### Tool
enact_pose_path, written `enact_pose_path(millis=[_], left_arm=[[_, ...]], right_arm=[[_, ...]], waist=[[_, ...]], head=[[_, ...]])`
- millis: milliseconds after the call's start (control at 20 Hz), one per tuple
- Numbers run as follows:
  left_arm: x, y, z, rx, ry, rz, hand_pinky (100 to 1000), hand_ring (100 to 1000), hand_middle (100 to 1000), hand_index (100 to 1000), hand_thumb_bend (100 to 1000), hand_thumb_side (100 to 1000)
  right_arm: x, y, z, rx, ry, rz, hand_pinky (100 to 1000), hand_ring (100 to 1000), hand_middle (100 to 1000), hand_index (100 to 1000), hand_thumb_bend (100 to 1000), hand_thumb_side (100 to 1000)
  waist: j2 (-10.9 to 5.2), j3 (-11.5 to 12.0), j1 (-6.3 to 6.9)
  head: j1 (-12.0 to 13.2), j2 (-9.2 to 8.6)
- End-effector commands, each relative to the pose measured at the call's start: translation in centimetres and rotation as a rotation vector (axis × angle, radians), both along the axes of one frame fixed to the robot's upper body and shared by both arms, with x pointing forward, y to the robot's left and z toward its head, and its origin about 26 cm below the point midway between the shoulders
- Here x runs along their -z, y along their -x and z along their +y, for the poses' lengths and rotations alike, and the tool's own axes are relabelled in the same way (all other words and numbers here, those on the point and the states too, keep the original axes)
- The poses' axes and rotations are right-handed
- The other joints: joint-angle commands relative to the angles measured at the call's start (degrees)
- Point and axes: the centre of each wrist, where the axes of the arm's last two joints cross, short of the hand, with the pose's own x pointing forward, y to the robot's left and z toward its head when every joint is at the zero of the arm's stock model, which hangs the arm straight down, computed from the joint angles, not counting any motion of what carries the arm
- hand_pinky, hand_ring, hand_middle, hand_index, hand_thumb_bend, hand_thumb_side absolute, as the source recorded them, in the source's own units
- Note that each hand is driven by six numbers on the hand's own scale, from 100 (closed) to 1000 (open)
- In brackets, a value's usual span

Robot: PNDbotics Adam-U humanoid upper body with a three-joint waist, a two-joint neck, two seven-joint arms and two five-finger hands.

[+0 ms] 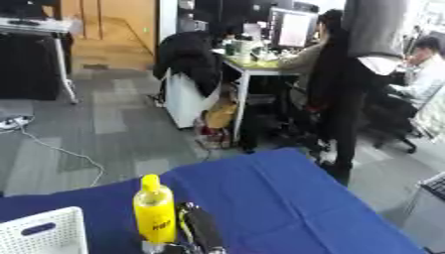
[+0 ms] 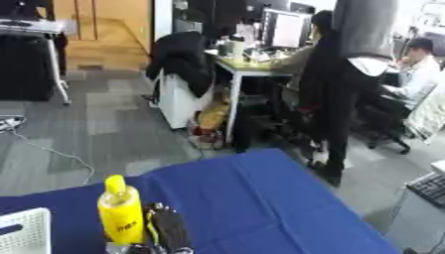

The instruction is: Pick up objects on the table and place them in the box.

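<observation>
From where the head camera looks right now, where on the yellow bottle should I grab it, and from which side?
Take the yellow bottle around its straight middle body, below the narrow neck and cap. The robot's right hand already holds it upright. The hold is from the robot's right: the dark hand is close against its right side, and the white box lies further left. No other robot hand shows clearly.
</observation>
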Motion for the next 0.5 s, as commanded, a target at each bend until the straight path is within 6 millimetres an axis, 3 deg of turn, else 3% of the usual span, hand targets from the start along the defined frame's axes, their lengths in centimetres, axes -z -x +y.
enact_pose_path(millis=[50, 100, 500], left_arm=[[-0.6, 0.3, 0.1, 0.002, -0.013, -0.025, 695, 614, 864, 877, 251, 886], [-0.5, 0.3, 0.1, 0.002, -0.014, -0.025, 694, 614, 864, 877, 254, 883], [-0.4, 0.3, 0.2, 0.0, -0.025, -0.031, 696, 616, 864, 877, 250, 889]], right_arm=[[-3.7, 0.5, 1.0, -0.041, -0.04, -0.095, 100, 100, 100, 274, 100, 867], [-4.5, 0.8, 1.3, -0.055, -0.052, -0.119, 100, 100, 100, 275, 100, 807], [-9.8, 3.6, 3.8, -0.197, -0.135, -0.271, 100, 100, 100, 284, 100, 797]], waist=[[-0.98, -0.2, 0.32], [-1.03, -0.4, 0.32], [-1.22, -0.7, 0.36]], head=[[0.6, -0.3], [0.7, -0.25], [2.4, 0.54]])
